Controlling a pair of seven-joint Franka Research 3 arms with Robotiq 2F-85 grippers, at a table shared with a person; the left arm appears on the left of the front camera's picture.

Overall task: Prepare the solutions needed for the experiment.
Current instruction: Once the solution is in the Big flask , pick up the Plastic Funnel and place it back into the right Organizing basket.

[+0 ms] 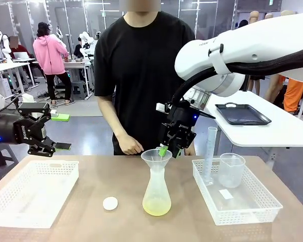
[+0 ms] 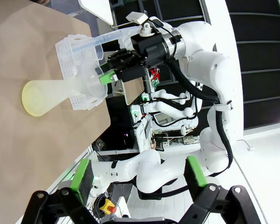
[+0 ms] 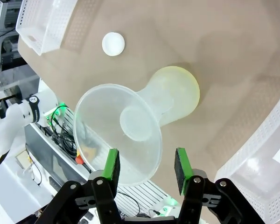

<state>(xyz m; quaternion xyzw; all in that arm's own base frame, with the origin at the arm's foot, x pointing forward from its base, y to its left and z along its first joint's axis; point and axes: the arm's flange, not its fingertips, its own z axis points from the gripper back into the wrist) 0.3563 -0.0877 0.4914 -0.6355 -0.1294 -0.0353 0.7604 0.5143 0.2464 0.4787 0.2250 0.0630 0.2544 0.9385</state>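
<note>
The solutions (image 1: pixel 156 206) are a shallow pale yellow-green layer in the bottom of a frosted conical flask (image 1: pixel 156 189) at the table's middle. A translucent funnel (image 1: pixel 156 157) sits in the flask's neck. My right gripper (image 1: pixel 169 151) hangs just behind the funnel's rim. In the right wrist view this gripper (image 3: pixel 147 163) is open, its green pads either side of the near rim of the funnel (image 3: pixel 117 140) without clamping it. My left gripper (image 1: pixel 58 132) is open and holds nothing, raised above the left basket. The left wrist view also shows the flask (image 2: pixel 42 95).
A small white cap (image 1: pixel 110 203) lies left of the flask. A white basket (image 1: pixel 33 191) stands at the left. Another basket (image 1: pixel 237 199) at the right holds a graduated cylinder (image 1: pixel 210 154) and a beaker (image 1: pixel 231 169). A person stands across the table, one hand (image 1: pixel 129 145) near the far edge.
</note>
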